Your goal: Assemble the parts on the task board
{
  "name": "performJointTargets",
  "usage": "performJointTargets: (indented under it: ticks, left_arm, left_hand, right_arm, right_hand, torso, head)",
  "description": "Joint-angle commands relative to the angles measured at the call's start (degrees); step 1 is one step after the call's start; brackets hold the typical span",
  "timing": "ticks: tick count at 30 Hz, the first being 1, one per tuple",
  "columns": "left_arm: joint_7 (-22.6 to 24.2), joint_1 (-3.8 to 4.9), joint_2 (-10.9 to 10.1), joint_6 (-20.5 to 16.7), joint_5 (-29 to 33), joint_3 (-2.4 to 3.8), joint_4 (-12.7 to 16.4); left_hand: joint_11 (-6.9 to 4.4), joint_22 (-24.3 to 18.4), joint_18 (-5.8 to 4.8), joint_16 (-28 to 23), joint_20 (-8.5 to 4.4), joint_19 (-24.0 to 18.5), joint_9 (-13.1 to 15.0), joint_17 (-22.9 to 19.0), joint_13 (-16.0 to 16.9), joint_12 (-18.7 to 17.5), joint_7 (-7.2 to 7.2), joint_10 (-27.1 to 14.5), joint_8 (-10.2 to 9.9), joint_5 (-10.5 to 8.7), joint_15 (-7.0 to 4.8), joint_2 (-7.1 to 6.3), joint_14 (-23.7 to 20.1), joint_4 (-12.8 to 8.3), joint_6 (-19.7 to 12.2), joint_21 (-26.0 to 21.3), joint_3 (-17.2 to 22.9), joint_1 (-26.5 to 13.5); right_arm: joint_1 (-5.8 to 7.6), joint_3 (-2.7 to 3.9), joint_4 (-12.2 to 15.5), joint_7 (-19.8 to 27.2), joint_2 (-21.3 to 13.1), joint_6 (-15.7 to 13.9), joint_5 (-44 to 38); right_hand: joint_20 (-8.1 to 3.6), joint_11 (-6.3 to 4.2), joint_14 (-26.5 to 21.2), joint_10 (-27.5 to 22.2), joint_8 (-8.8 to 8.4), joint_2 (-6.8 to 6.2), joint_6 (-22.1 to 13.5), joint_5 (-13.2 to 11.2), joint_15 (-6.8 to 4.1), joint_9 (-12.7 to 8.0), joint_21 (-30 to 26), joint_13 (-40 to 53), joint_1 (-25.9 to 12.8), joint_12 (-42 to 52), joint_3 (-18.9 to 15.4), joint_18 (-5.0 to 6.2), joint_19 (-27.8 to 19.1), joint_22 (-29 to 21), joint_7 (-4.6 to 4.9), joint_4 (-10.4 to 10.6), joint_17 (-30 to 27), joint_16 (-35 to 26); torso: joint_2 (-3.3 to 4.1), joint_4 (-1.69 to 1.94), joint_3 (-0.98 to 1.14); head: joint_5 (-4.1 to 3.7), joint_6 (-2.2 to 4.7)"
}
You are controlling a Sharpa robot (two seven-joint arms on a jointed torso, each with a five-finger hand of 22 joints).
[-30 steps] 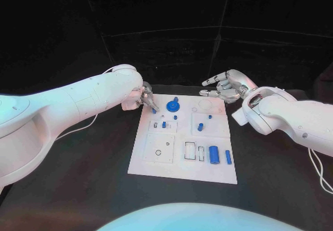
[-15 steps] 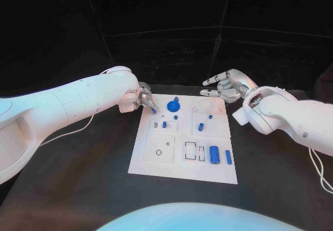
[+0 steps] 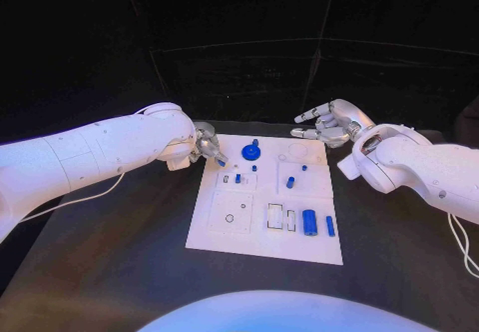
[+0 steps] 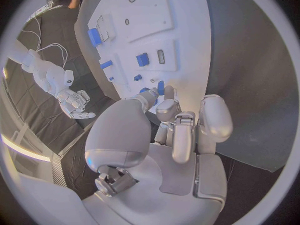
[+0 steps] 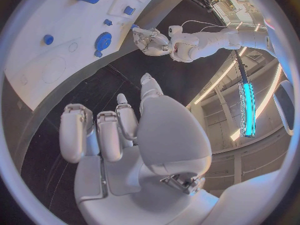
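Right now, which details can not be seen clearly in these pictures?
- Left hand, head view: whether its fingers pinch the small blue part or only touch it; too small.
- Left wrist view: fingertips cover that part.
- Task board: slot shapes too small.

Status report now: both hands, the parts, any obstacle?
Left hand pinches small blue part at task board far-left corner. Right hand open, beyond board. Nothing in the way.
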Motion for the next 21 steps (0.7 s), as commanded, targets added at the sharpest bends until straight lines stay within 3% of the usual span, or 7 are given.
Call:
performJointTargets:
  ticks: [1, 9, 21]
  left_arm:
    - [-1.1, -0.33, -0.8, -2.3, -3.2, -0.01, 1.7]
    - [-1.5, -1.51, -2.1, -2.3, -4.3, -0.04, 4.5]
    - [-1.9, -1.92, -1.9, -1.8, -4.5, -0.22, 5.7]
  left_hand:
    - [-0.12, 0.1, 0.45, 0.4, -0.1, 0.1, 0.0, 15.1, -0.1, -0.2, -0.18, 0.5, 0.3, 0.16, 0.02, -0.38, 6.1, -5.4, -0.1, -0.3, 5.8, 0.0]
    - [-0.14, 0.1, 0.45, 0.4, -0.11, 0.1, 0.0, 15.1, -0.1, -0.2, -0.21, 0.5, 0.3, 0.16, 0.01, -0.54, 6.1, -5.5, -0.1, -0.3, 6.0, -0.1]
    - [-0.19, 0.1, 0.45, 0.4, -0.13, 0.1, 0.1, 15.1, -0.2, -0.3, -0.27, 0.6, 0.5, 0.16, -0.02, -0.88, 6.1, -5.7, -0.1, -0.3, 6.4, -0.2]
  right_arm:
    - [0.1, 0.03, -0.1, 0.4, 0.0, 0.5, 0.2]
    - [0.09, 0.02, -0.2, 0.4, 0.2, 0.7, 0.2]
    - [0.08, 0.02, -0.3, 0.3, 0.3, 1.0, 0.2]
  right_hand:
    - [-0.12, -0.13, 4.0, -0.4, 0.07, 0.52, 0.1, 0.2, -0.34, 0.0, -0.3, -0.1, 0.0, -0.3, -0.3, 0.48, -0.5, -0.1, 0.1, -0.1, 6.9, -0.3]
    - [-0.12, -0.13, 4.0, -0.4, 0.07, 0.52, 0.1, 0.2, -0.34, 0.0, -0.3, -0.1, 0.0, -0.3, -0.3, 0.48, -0.5, -0.1, 0.1, -0.1, 6.9, -0.3]
    - [-0.12, -0.12, 4.0, -0.5, 0.07, 0.57, 0.1, 0.2, -0.34, 0.0, -0.4, -0.1, -0.2, -0.3, -0.4, 0.5, -0.5, -0.2, 0.1, 0.0, 6.9, -0.3]
  torso:
    - [0.01, 0.11, -0.09]
    - [0.12, -0.11, -0.03]
    - [0.1, 0.0, 0.04]
  head:
    - [0.18, -0.05]
    - [0.32, -0.09]
    - [0.27, -0.24]
